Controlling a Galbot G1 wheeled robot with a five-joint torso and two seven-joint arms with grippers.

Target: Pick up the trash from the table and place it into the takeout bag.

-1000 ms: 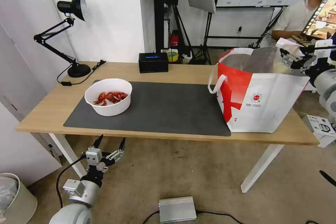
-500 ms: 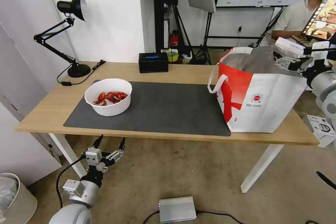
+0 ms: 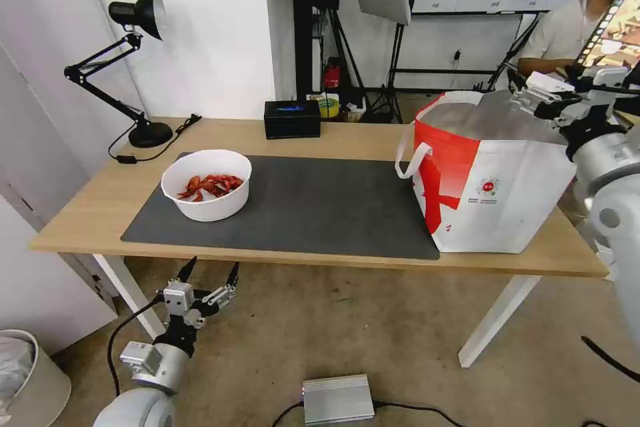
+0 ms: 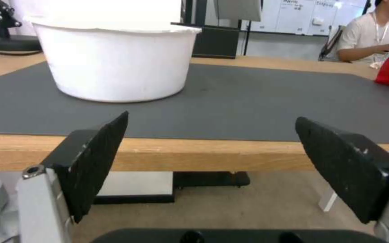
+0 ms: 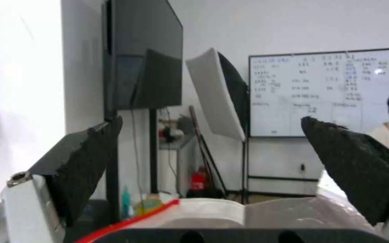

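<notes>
A white round bowl (image 3: 207, 185) of red crayfish shells sits on the left part of the dark grey mat (image 3: 313, 207) on the light-wood table (image 3: 347, 137). The takeout bag (image 3: 490, 177), white with red panels and foil lining, stands open at the table's right end. My left gripper (image 3: 209, 273) is held open just off the table's front edge, just in front of the bowl (image 4: 118, 64); nothing is between its fingers (image 4: 95, 158). My right gripper (image 3: 523, 88) hovers open above the bag's far right rim (image 5: 212, 209), holding nothing.
A black desk lamp (image 3: 133, 67) stands at the table's back left, and a black tissue box (image 3: 292, 119) sits at the back edge. On the floor lie a grey metal box (image 3: 337, 399) and a pale bin (image 3: 27, 373). Light stands crowd the space behind the table.
My right gripper has risen a little and shifted left over the bag's right rim. The left arm, the bowl and the bag have stayed put.
</notes>
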